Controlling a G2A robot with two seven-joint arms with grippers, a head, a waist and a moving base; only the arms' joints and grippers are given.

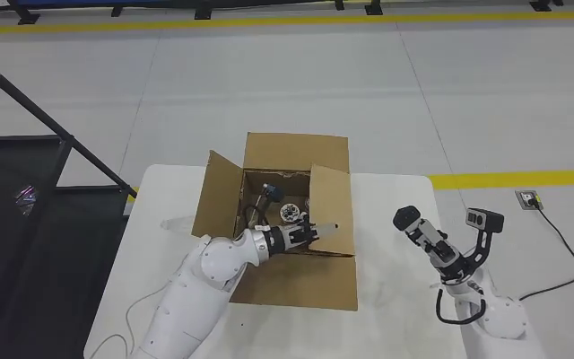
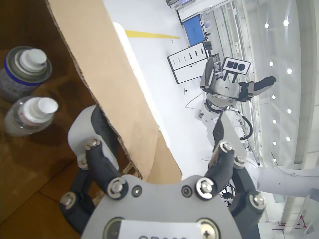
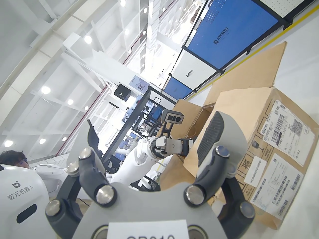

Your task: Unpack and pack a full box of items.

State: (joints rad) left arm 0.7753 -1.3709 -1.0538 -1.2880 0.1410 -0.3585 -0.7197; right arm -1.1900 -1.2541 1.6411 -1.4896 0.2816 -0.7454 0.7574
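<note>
The open cardboard box [image 1: 296, 148] stands in the middle of the white table, its flaps spread out except the right one, which leans in over the opening. My left gripper [image 1: 318, 232] is open at the box's right flap [image 2: 104, 58], one finger inside the box and one outside, with the flap's edge in the gap between them. Inside the box stand a spray can [image 2: 22, 73] and a clear bottle with a white cap [image 2: 30, 118]; the spray can [image 1: 272, 192] rises near the box's middle. My right gripper [image 1: 408, 218] is held up above the table right of the box, open and holding nothing, facing the labelled box [image 3: 261, 130].
The white table [image 1: 395, 296] has bare room right of the box, under the right arm. The box's front flap [image 1: 296, 283] lies flat toward the near edge. A black frame [image 1: 54, 135] stands left of the table.
</note>
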